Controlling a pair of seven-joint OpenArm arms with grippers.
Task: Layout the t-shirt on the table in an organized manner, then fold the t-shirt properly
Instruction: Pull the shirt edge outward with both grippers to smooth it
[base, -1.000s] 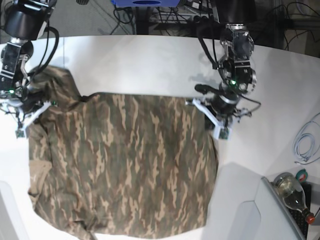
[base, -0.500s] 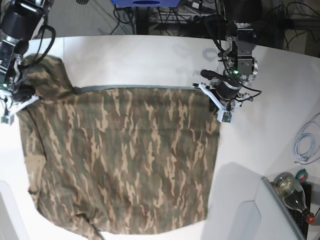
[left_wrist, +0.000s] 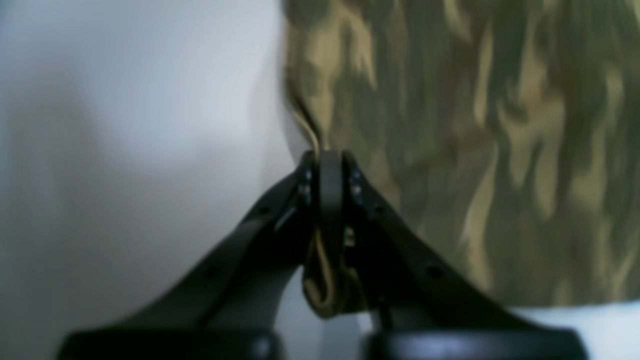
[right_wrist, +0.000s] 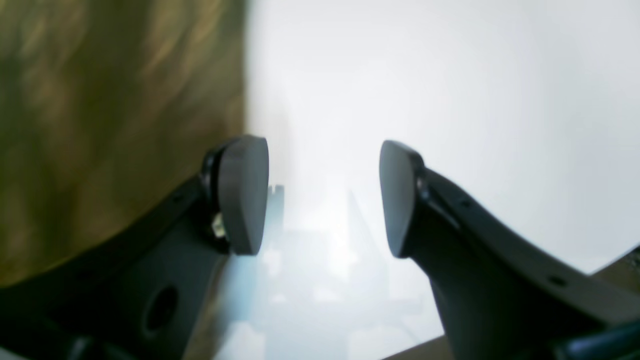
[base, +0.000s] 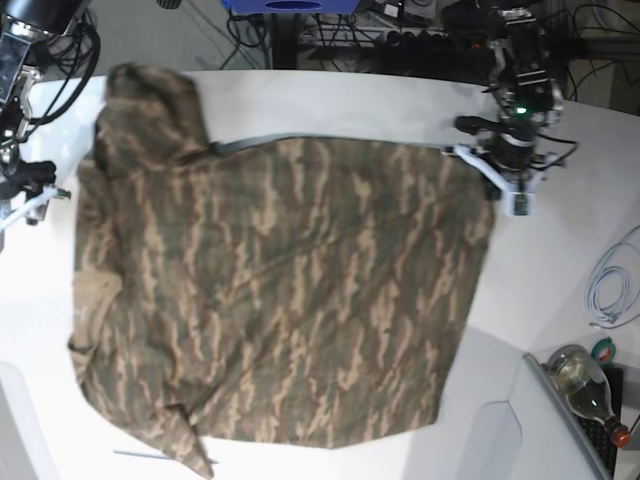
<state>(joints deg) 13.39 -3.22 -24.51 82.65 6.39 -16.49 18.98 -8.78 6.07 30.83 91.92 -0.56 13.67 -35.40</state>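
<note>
Pinching a fold of camouflage cloth, the left gripper has its jaws pressed together on the hem corner of the t-shirt, with a tan bunch of fabric hanging down between them in the left wrist view. The right gripper is the opposite case: its two pads stand well apart with only white tabletop between them, and the shirt lies just beside one pad, not in the gap.

Taking the shirt as the landmark, the left gripper sits at its far corner on the base view's right side, and the right gripper sits just off its opposite edge, near the bunched sleeve and shoulder. The shirt is spread over the middle of the table, its far hem running nearly straight from one gripper toward the other; its long axis runs from that hem toward the near edge. The side by the right gripper is rumpled, with a humped fold at the far corner and a twisted sleeve at the near corner.

As I judge it, layout is mostly done but that rumpled side needs flattening, and the right arm is nearer to it; the cloth lies inward from its open jaws.

Well apart, beyond the shirt's near corner on the left arm's side, lie a white cable and a glass bottle. Nothing stands between grippers and cloth.
</note>
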